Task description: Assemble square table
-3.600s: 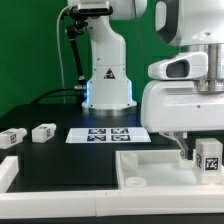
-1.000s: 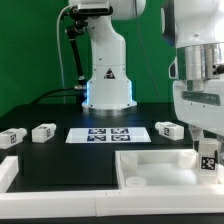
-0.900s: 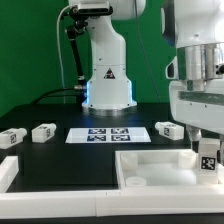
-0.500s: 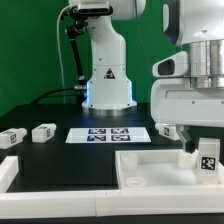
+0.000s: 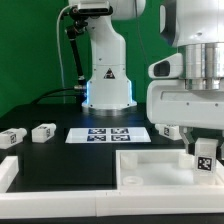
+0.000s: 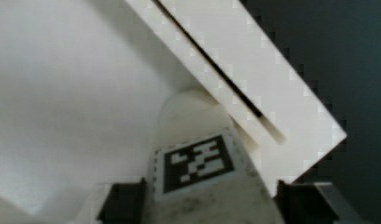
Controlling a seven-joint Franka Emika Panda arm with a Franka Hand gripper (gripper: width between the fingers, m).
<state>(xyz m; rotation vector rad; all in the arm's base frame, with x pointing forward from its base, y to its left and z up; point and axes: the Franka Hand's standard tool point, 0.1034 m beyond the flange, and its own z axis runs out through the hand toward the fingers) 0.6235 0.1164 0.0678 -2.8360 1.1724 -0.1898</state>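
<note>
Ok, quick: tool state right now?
Tool: fingers on either side of the leg; whether it is clamped yet cannot be told.

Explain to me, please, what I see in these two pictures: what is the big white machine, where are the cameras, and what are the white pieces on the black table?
The white machine is a robot arm that puts furniture together. One picture comes from a camera standing off the arm; the other comes from a camera on its wrist, looking along the jaws. On the black table lie the slab, the future tabletop, and three loose legs, next to the marker board, a flat sheet of printed tags. A fourth leg stands between the jaws, over the slab near its rim. Whether the jaws grip it, the pictures do not show.
</note>
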